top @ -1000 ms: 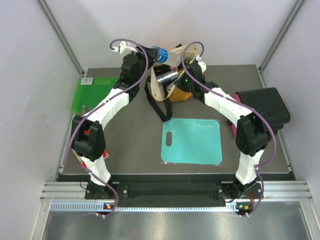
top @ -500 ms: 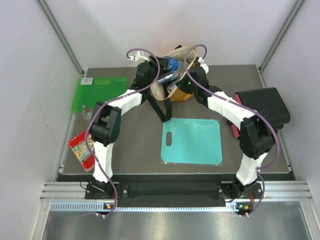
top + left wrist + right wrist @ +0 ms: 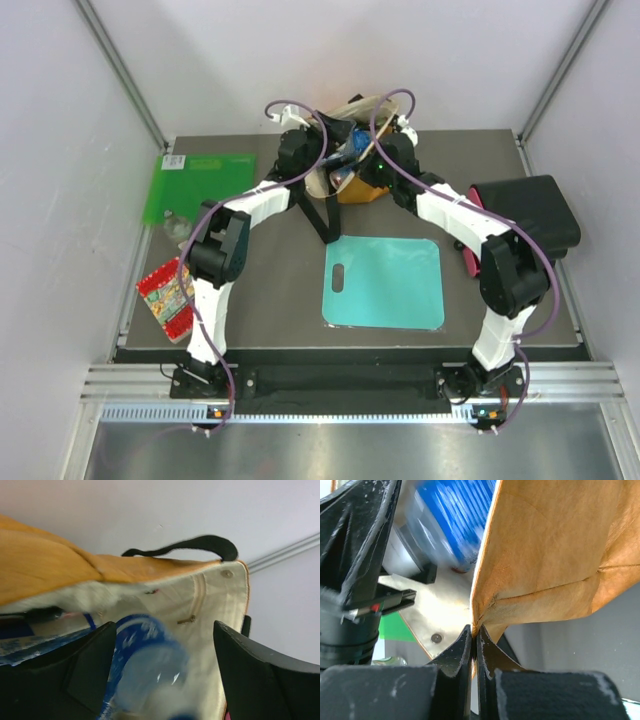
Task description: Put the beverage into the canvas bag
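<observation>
The canvas bag (image 3: 358, 186) stands at the table's back centre, mustard-yellow outside with a cream lining (image 3: 220, 610) and black handles. My left gripper (image 3: 165, 625) is at the bag's mouth with its jaws wide apart. The beverage, a clear bottle with a blue label (image 3: 142, 665), is blurred between the fingers, clear of the right finger (image 3: 265, 680), inside the bag's mouth. The bottle also shows in the top view (image 3: 352, 140) and the right wrist view (image 3: 455, 515). My right gripper (image 3: 474, 630) is shut on the bag's edge (image 3: 530, 570) and holds it up.
A teal cutting board (image 3: 385, 282) lies in front of the bag. A green board (image 3: 200, 185) is at the back left, a red snack packet (image 3: 168, 297) at the left edge, a black and red case (image 3: 525, 215) at the right. A black strap (image 3: 318, 212) trails forward.
My left arm has moved right and down from above the bag to its mouth. The bottle has gone from above the bag into the opening. The right arm has barely moved.
</observation>
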Robot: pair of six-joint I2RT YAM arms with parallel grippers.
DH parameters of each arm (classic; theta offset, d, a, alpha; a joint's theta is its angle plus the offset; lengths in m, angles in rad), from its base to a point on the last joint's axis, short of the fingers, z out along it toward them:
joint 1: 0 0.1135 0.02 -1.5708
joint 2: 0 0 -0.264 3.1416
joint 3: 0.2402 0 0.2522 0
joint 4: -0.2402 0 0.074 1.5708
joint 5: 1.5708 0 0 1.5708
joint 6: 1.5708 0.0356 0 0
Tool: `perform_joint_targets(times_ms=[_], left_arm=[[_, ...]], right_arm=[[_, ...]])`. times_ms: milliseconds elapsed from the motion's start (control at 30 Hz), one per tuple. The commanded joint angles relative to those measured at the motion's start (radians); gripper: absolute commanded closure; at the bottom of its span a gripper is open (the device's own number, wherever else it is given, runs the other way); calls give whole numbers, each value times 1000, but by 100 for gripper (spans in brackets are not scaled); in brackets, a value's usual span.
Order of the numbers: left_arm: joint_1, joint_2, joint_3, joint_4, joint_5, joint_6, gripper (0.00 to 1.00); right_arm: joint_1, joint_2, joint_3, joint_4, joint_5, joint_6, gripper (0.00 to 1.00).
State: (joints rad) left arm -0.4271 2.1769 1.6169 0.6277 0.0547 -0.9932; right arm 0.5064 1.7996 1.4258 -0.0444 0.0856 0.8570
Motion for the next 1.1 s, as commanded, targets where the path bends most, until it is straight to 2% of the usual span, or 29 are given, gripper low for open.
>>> perform_joint_targets(times_ms=[0,67,367,567,667,833,867,933,1067], left_arm=[[-7,-103,3,-2,59,39,12],[-7,-136,-5,-51,57,57,9],[-7,-307,-143,-137,4,165,9],[-7,-433,-153,-344,-18,296,9],[-7,-499,-155,-474,-45,358,9],[-4,-641,-210,-623,-209,421,10],[-1,-654,-209,-714,-237,439,11],[8,-675,-204,-778,-306,446,12],[50,-669,-196,-878,-284,395,17]], right_arm=[[4,-175,48,281,-81,39,100],[3,-178,48,272,-83,37,100],[-6,-207,24,256,-80,33,100],[-16,-218,61,210,-83,34,100],[-16,-223,85,219,-136,37,100],[-14,-158,256,221,-225,30,100],[-14,-145,280,222,-230,24,100],[-14,-135,336,236,-228,13,100],[-12,-86,479,193,-225,-4,100]])
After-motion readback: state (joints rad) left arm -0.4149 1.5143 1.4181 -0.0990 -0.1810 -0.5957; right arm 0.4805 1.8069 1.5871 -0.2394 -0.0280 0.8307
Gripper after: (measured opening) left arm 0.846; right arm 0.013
